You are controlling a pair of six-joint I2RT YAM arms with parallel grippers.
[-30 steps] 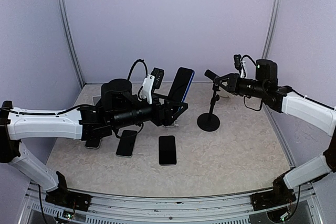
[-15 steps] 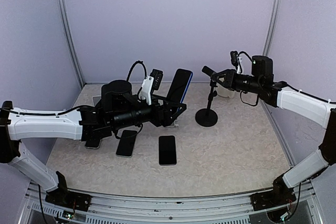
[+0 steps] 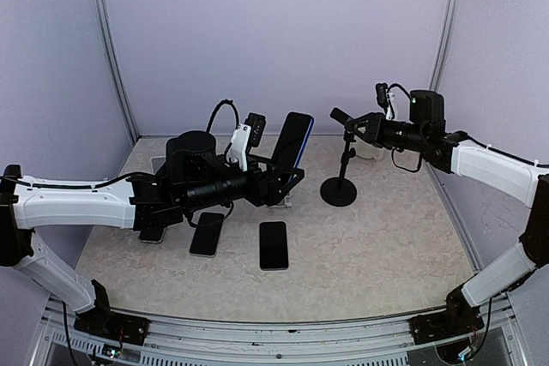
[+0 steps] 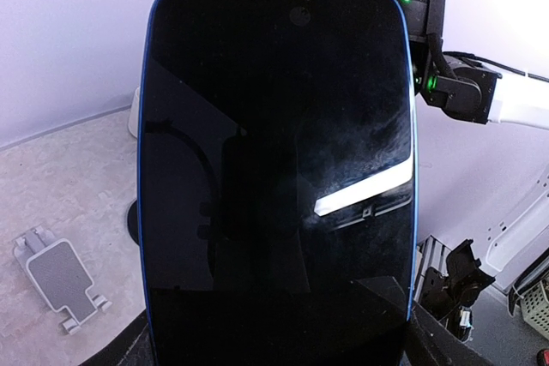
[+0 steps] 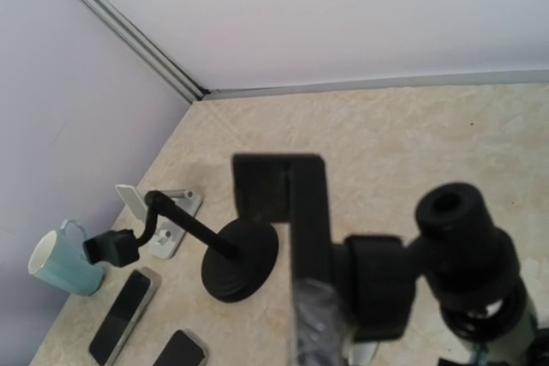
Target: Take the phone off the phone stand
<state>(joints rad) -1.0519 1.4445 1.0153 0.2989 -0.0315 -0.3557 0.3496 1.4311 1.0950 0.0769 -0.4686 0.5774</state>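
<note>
You are at the end of the lifting step, as I judge it. The left gripper [image 3: 288, 174] has its jaws wide and closed on the lower sides of the blue-edged phone [image 3: 294, 137], and it holds the phone upright in the air with a slight lean. In the left wrist view the small grey phone stand [image 4: 60, 276] sits alone on the table [image 3: 386, 246], apart from the phone, so the phone looks already off it. The next move calls for a firm grip while you carry the phone away and lay it on a bare part of the table, not on the dark phones lying flat [image 3: 273, 244] in front. The right gripper [image 3: 350, 123] is narrow at the head of a black round-base stand [image 3: 339, 192]; I cannot tell if it pinches it. The phone has a glossy black screen, switched off, a blue rim, rounded corners and a small lens dot near the top.
</note>
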